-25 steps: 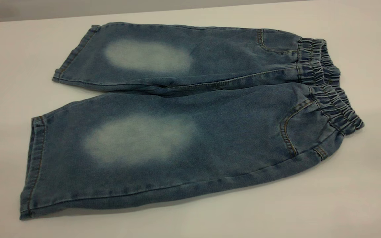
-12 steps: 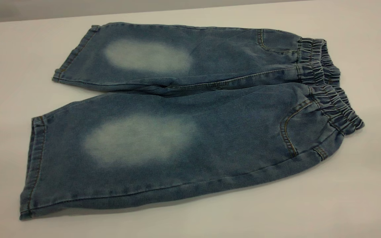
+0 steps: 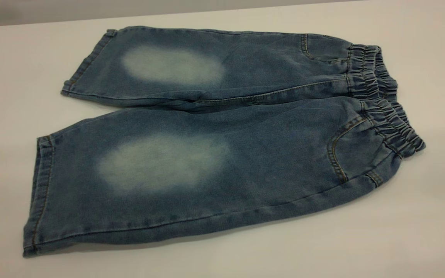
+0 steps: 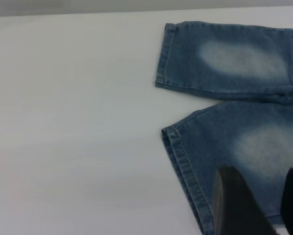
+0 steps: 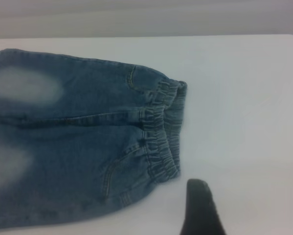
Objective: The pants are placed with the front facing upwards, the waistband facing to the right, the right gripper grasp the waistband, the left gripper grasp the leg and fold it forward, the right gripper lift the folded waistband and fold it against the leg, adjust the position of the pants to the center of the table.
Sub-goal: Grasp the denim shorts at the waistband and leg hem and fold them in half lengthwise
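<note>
The blue denim pants (image 3: 269,135) lie flat on the white table (image 3: 408,231), front up. The gathered waistband (image 3: 385,104) is at the right and both legs point left. The far leg (image 3: 168,67) and the near leg (image 3: 157,166) each carry a pale oval. No gripper shows in the exterior view. In the left wrist view my left gripper (image 4: 262,174) hangs open above the near leg (image 4: 254,147), close to its hem. In the right wrist view my right gripper (image 5: 251,203) is over bare table just off the waistband (image 5: 161,132); one finger (image 5: 199,198) shows, nothing beside it.
The table's far edge (image 3: 214,12) runs close behind the far leg. Bare tabletop lies left of the hems (image 4: 73,127) and right of the waistband (image 5: 244,112).
</note>
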